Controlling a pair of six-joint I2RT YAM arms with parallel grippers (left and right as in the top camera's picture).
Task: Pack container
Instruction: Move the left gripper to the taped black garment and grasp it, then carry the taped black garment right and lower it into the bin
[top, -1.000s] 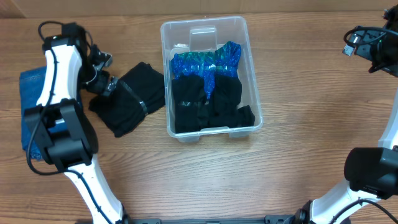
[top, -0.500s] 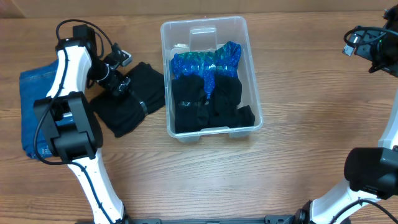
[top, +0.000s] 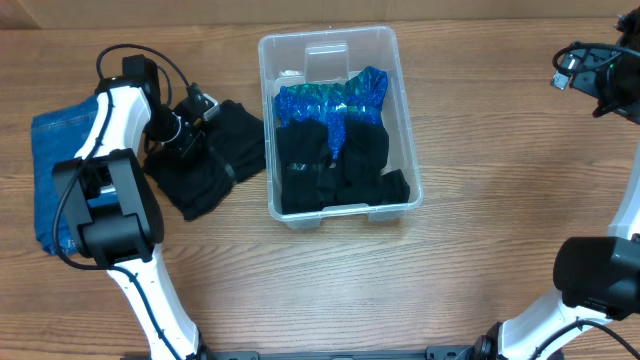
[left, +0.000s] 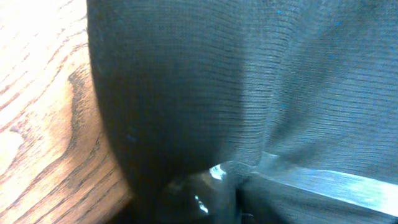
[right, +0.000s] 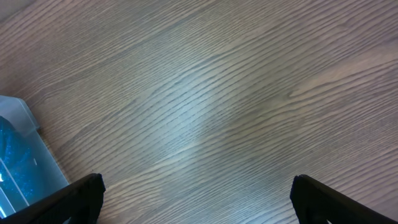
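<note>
The clear container (top: 402, 110) stands at the table's middle-back, holding a shiny blue cloth (top: 330, 100) and folded black garments (top: 335, 165). Its corner (right: 22, 127) shows at the left edge of the right wrist view. Left of it on the wood lies another folded black garment (top: 215, 160). My left gripper (top: 192, 120) presses down on that garment's upper left part, and dark knit fabric (left: 205, 81) fills the left wrist view, bunched around my fingers (left: 199, 196). My right gripper (right: 199, 199) hangs open over bare wood at the far right, with nothing between its jaws.
A folded blue denim piece (top: 50, 165) lies at the far left, partly under my left arm. Bare wood stretches between the container and my right arm (top: 595, 75).
My left gripper has come down onto the black garment beside the container and closed its jaws in the fabric. The right arm has not moved.
</note>
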